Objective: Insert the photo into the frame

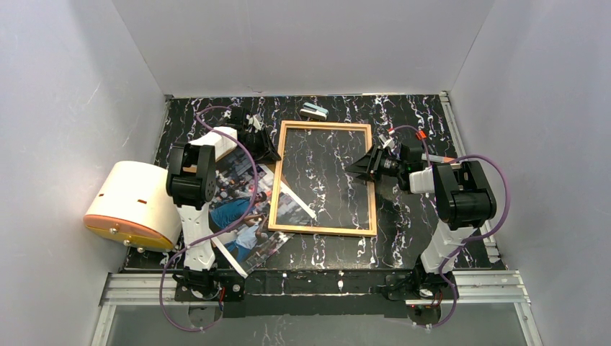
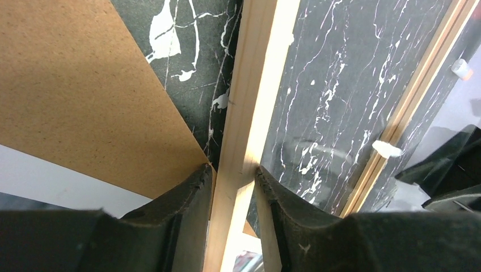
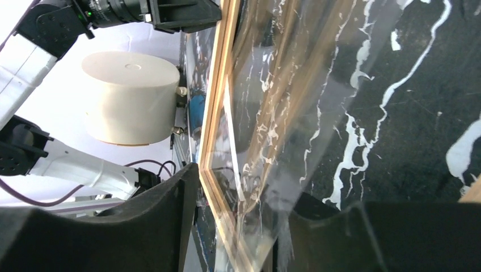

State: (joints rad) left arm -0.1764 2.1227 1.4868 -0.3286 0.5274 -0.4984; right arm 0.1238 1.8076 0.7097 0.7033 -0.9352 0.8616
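The left gripper (image 2: 235, 175) has its fingers (image 2: 190, 198) pressed against both sides of the left wooden rail of the frame (image 1: 326, 125), and a brown board (image 2: 74, 90) lies just beside that rail. The right gripper (image 3: 244, 204) has its fingers (image 3: 164, 221) apart, straddling the edge of the glass above the frame without clamping it. The frame lies on the black marbled table (image 1: 411, 115), its near left corner over the photo (image 1: 241, 213), which lies slanted beneath the left arm and is not set inside the frame.
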